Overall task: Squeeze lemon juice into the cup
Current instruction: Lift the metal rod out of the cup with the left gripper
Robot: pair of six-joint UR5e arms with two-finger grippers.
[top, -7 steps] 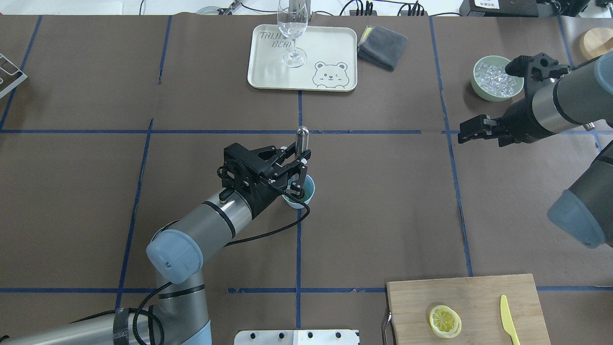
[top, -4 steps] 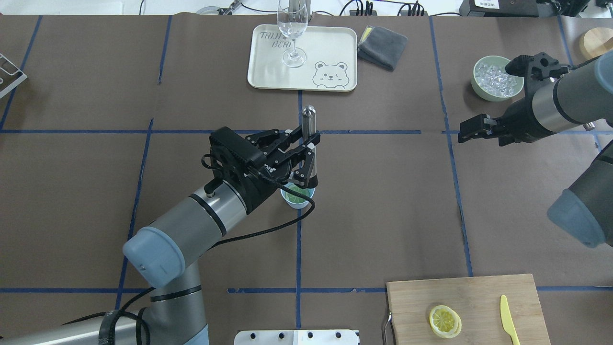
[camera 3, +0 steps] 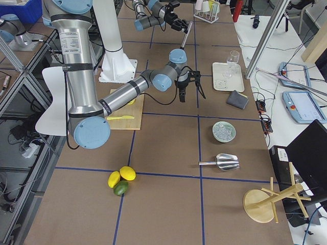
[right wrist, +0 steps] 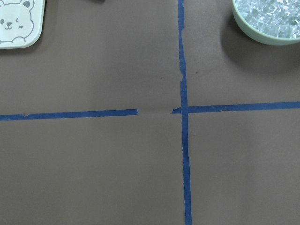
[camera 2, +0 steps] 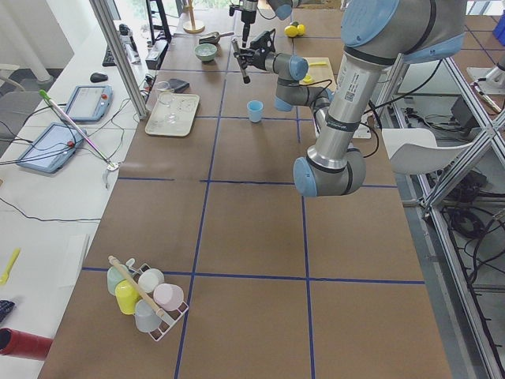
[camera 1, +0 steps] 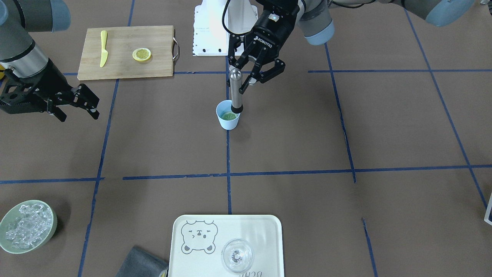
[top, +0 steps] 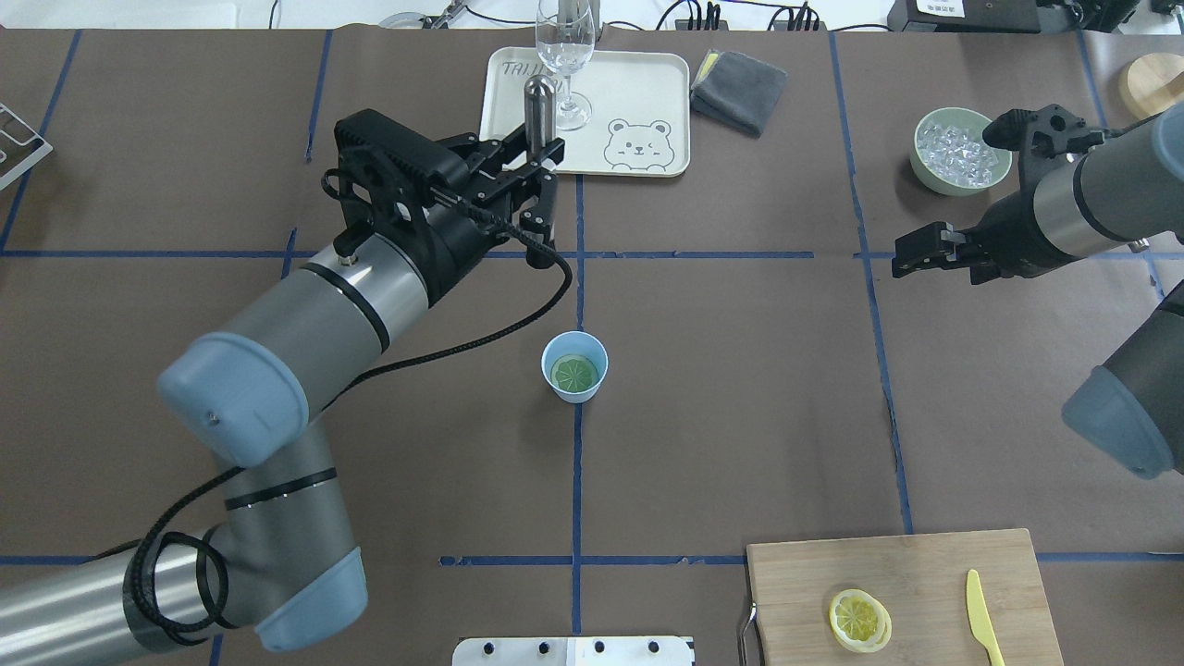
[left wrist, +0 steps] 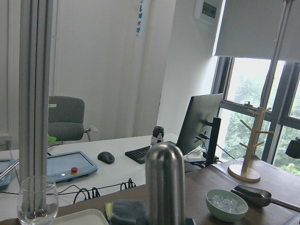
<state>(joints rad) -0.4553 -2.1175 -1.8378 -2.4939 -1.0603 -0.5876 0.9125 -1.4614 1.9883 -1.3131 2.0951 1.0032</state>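
Lemon [top: 574, 373] flat in cup [top: 548, 359], desk centre. I judge it soft, slippery, easily torn, so press flesh, not rind. My left end effector [top: 546, 176] pinches steel pestle [top: 537, 111], 11 o'clock of cup; right end effector [camera 1: 78, 112] spread.

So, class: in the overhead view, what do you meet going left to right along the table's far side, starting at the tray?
Bear tray → folded grey cloth → green bowl of ice → round wooden base.
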